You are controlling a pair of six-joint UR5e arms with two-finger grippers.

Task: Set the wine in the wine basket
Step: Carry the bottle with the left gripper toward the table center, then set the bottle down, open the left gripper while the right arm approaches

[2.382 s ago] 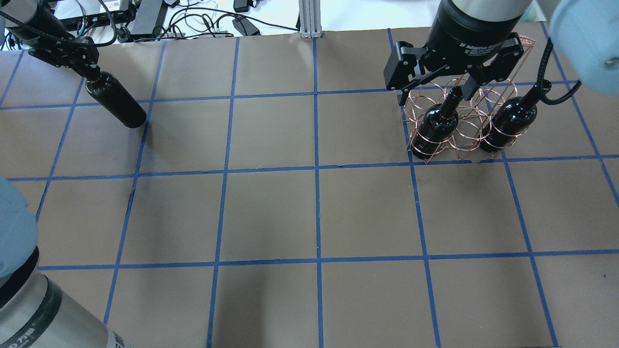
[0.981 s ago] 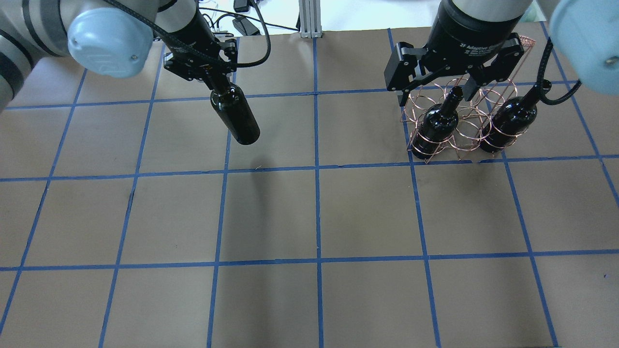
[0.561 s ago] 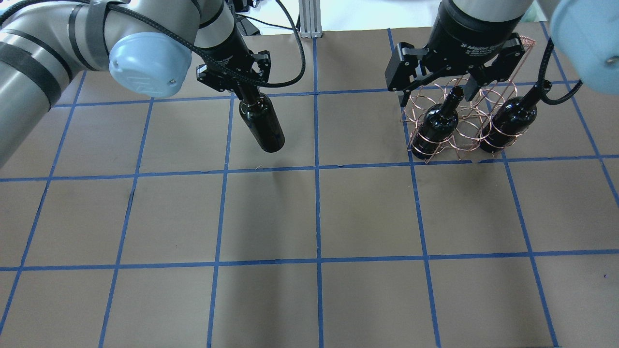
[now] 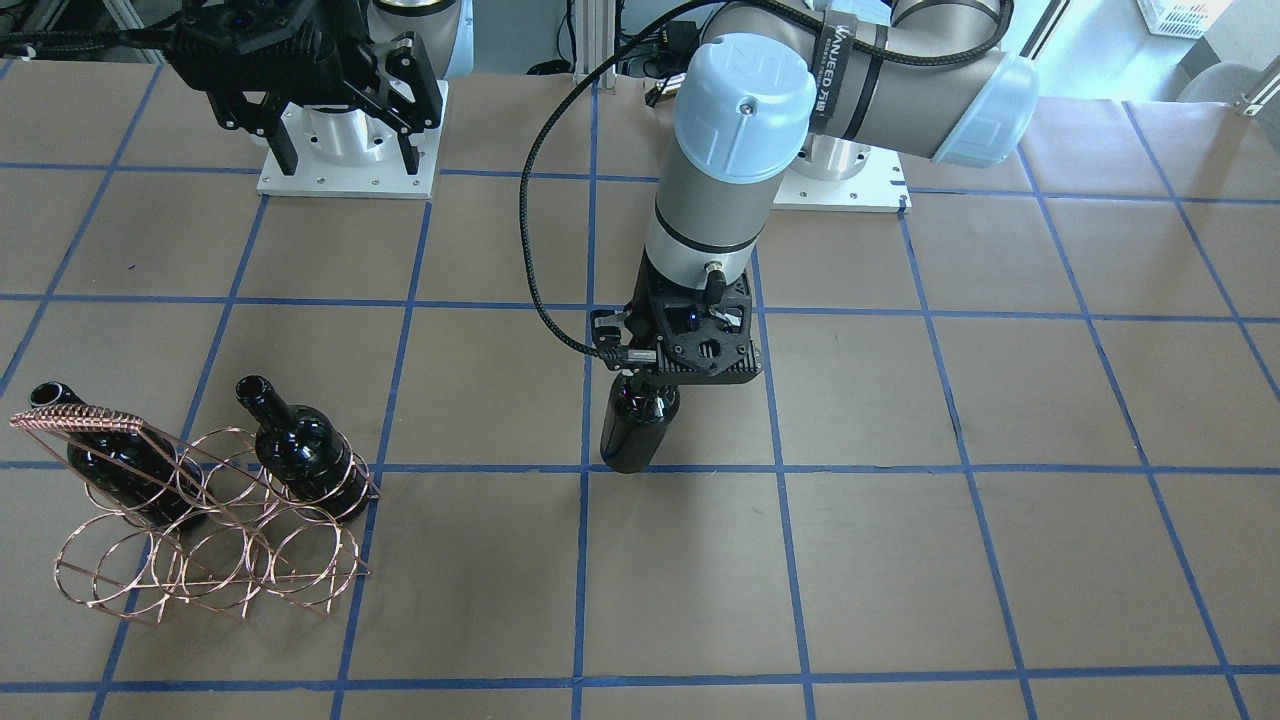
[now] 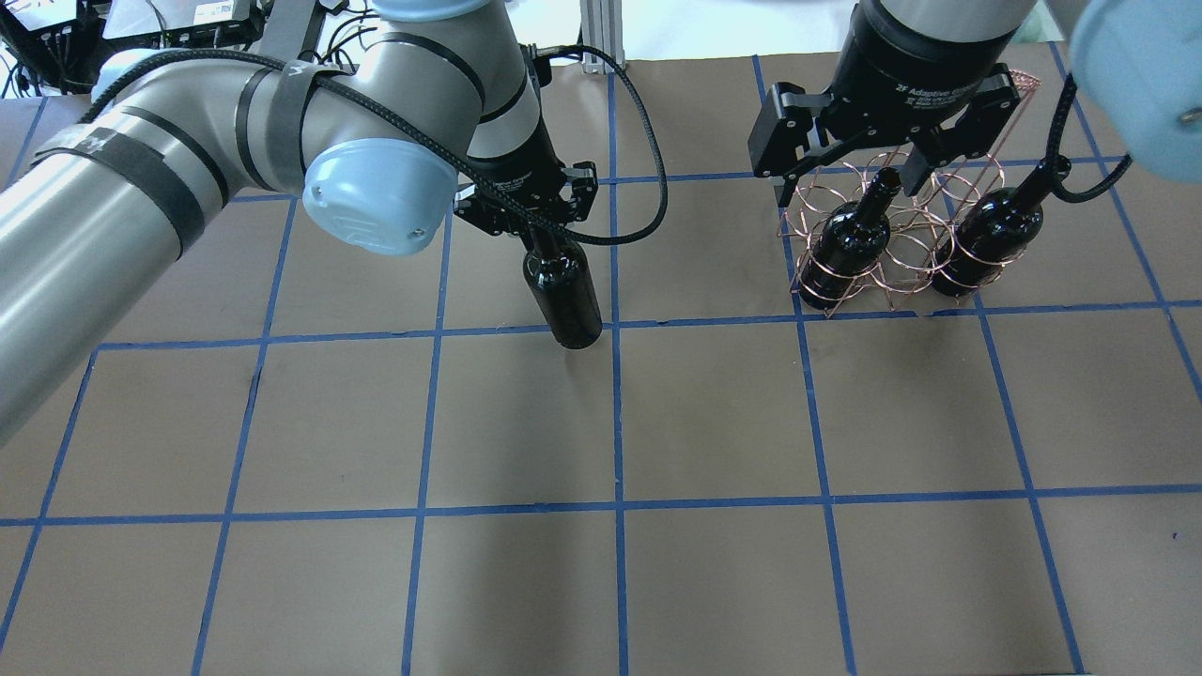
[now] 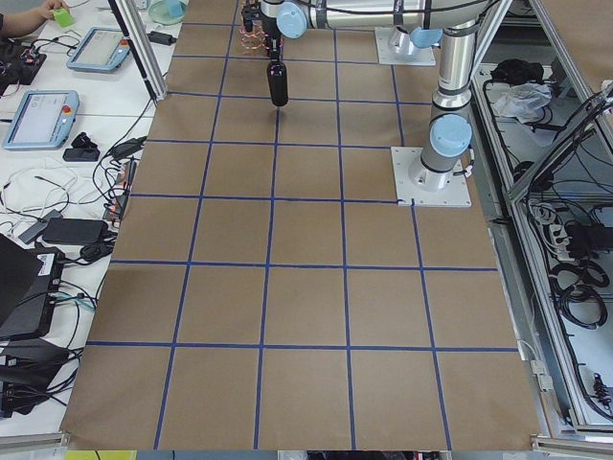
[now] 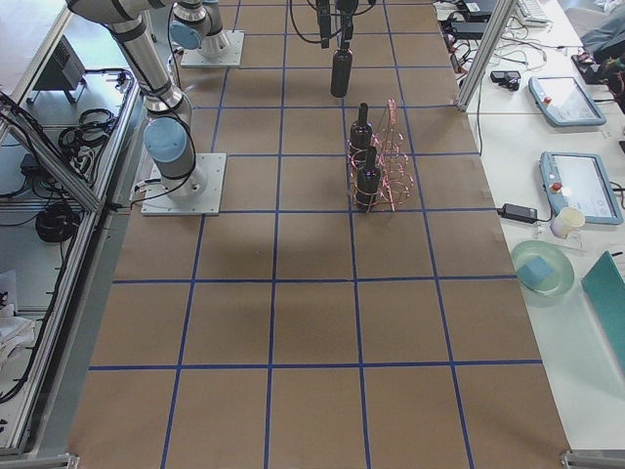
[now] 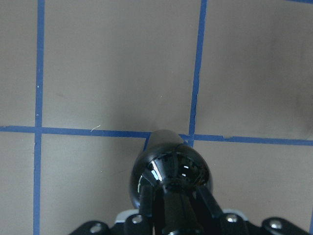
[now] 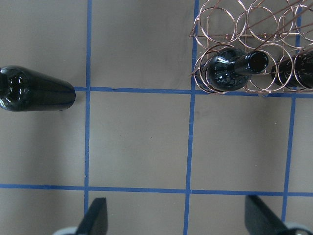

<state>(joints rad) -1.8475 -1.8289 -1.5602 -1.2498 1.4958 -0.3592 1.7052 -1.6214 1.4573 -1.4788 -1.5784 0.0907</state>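
Note:
My left gripper is shut on the neck of a glossy black wine bottle. The bottle hangs upright above the table's middle, and also shows in the front view and the left wrist view. The copper wire wine basket stands at the far right and holds two more black bottles in its near row. It also shows in the front view and the right wrist view. My right gripper is open and empty, held high above the table near the basket.
Brown paper with a blue tape grid covers the table. The arms' white base plates sit on the robot's side. A black cable loops off the left wrist. Tablets lie on a side bench beyond the table's edge.
My left arm has carried the bottle from the far left toward the table's middle, nearer the basket. The right arm, basket and its two bottles have not moved.

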